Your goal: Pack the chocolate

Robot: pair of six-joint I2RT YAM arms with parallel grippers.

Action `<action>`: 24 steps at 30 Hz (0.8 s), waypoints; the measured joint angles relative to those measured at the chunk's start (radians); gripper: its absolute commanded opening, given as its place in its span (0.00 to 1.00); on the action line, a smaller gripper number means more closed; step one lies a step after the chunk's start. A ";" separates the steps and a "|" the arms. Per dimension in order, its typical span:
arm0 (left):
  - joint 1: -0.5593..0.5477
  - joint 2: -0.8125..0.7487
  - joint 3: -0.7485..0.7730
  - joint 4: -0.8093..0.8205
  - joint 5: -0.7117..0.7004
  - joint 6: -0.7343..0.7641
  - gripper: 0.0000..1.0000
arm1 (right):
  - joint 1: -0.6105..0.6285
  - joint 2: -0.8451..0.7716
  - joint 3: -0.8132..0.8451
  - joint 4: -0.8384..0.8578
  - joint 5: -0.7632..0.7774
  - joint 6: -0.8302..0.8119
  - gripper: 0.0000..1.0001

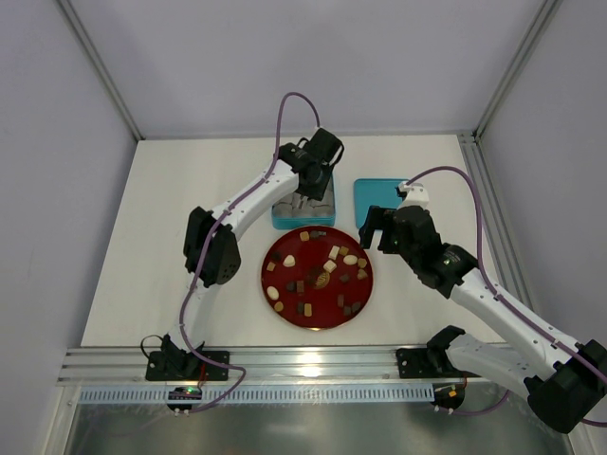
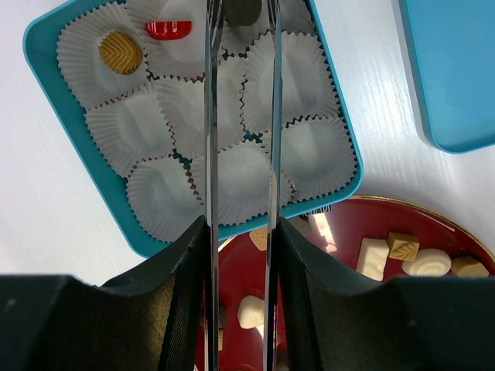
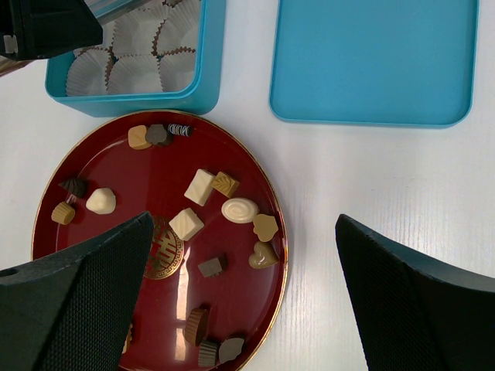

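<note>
Several chocolate pieces (image 1: 322,270), dark, tan and cream, lie on a red plate (image 1: 285,303). They also show in the right wrist view (image 3: 201,185). Behind the plate stands a teal box (image 2: 62,185) of white paper cups. One cup holds a tan piece (image 2: 121,52) and another a red piece (image 2: 168,29). My left gripper (image 2: 242,15) hangs over the box's far cups (image 1: 305,199), its thin blades shut on a dark chocolate piece. My right gripper (image 3: 244,220) is wide open and empty above the plate's right edge (image 1: 377,227).
The teal lid (image 1: 375,194) lies flat to the right of the box, and shows in the right wrist view (image 3: 371,62). The white table (image 1: 171,209) is fenced by frame posts and a rail along the near edge.
</note>
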 measured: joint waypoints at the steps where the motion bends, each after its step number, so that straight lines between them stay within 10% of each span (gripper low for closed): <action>1: 0.000 0.000 0.000 0.000 0.000 0.000 0.39 | 0.000 0.000 0.000 0.000 0.000 0.000 1.00; 24: 0.007 -0.209 -0.106 -0.043 0.011 -0.001 0.37 | 0.000 0.000 0.000 0.002 -0.001 0.000 1.00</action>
